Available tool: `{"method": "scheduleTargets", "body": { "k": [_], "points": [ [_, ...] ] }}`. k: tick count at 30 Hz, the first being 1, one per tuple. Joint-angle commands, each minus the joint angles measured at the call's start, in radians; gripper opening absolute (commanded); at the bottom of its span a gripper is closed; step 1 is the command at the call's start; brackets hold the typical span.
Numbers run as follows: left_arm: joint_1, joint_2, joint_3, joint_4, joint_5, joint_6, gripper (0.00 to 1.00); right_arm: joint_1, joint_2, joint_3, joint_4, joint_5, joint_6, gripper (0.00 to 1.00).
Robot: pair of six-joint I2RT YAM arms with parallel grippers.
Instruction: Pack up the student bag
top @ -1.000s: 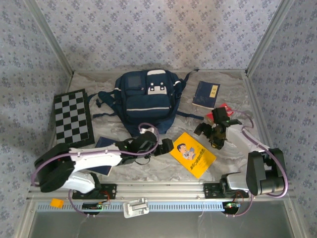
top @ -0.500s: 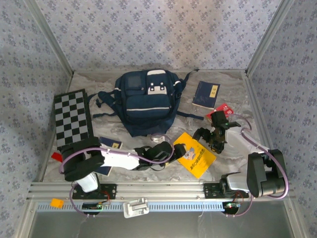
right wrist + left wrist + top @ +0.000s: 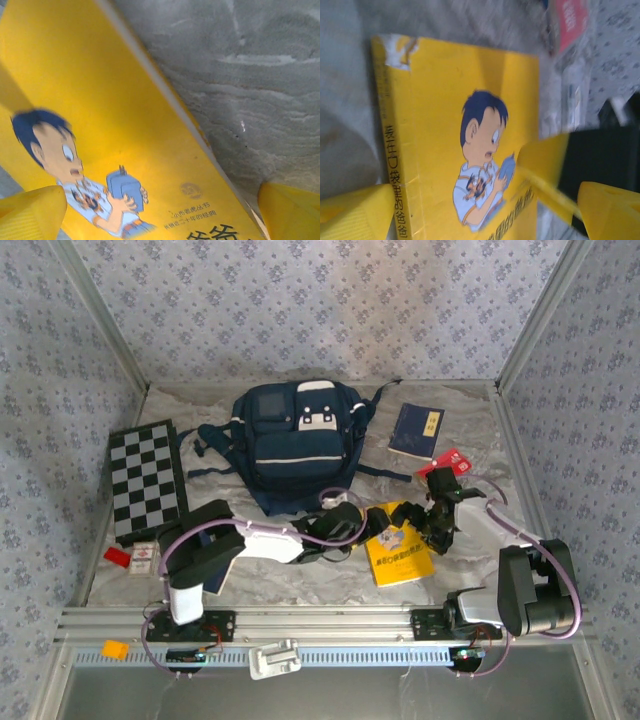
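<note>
The student bag [image 3: 298,445], a navy backpack with a white patch on top, lies at the back centre of the table. A yellow book with a cartoon boy [image 3: 400,552] [image 3: 465,130] [image 3: 100,125] lies flat in front of it. My left gripper [image 3: 378,518] [image 3: 485,215] hangs open over the book's left part, its yellow fingertips [image 3: 355,215] wide apart. My right gripper [image 3: 433,530] [image 3: 160,215] is open too, low over the book's right edge, and one of its yellow fingers [image 3: 545,155] touches the cover.
A chessboard [image 3: 147,485] lies at the left, with small red and white cards [image 3: 132,558] near its front corner. One navy booklet [image 3: 417,430] and a red packet [image 3: 452,461] sit at the back right. Another navy booklet [image 3: 222,570] lies under my left arm.
My left arm has swung right from beside the yellow book to over its left part. The right gripper has come down onto the book's right edge, and the book has turned more upright.
</note>
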Motion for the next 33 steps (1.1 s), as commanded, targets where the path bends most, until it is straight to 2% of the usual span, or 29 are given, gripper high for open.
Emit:
{"method": "scheduleTargets", "body": {
  "k": [1, 5, 7, 12, 15, 20, 23, 27, 30, 33],
  "points": [
    [0.061, 0.068, 0.047, 0.003, 0.002, 0.093, 0.92, 0.024, 0.001, -0.025, -0.005, -0.068, 0.009, 1.00],
    [0.100, 0.047, 0.073, -0.031, 0.039, 0.156, 0.92, 0.068, -0.023, -0.032, 0.038, -0.109, 0.071, 1.00],
    [0.106, 0.015, 0.058, -0.058, 0.029, 0.178, 0.92, 0.055, -0.028, -0.037, 0.050, -0.143, 0.080, 1.00],
    [0.107, -0.088, -0.027, -0.090, 0.040, 0.165, 0.92, -0.001, -0.062, -0.008, -0.044, -0.092, 0.022, 1.00],
    [0.079, -0.156, -0.115, -0.045, 0.004, 0.115, 0.91, -0.016, -0.084, 0.003, -0.091, -0.041, -0.013, 1.00],
    [0.006, -0.179, -0.146, -0.031, -0.009, 0.048, 0.89, 0.004, -0.116, -0.025, -0.113, -0.041, -0.007, 1.00],
    [-0.017, -0.171, -0.146, -0.004, 0.000, 0.050, 0.87, 0.023, -0.121, -0.050, -0.093, -0.060, 0.005, 0.99],
    [-0.020, -0.177, -0.129, -0.111, -0.004, 0.047, 0.86, 0.085, -0.112, -0.059, -0.038, -0.117, 0.058, 0.98],
    [-0.018, -0.215, -0.158, -0.144, -0.033, 0.054, 0.86, 0.148, -0.115, -0.062, 0.029, -0.147, 0.113, 0.92],
    [0.003, -0.247, -0.162, -0.200, -0.031, 0.104, 0.86, 0.201, -0.111, -0.058, 0.069, -0.171, 0.140, 0.91]
  ]
}}
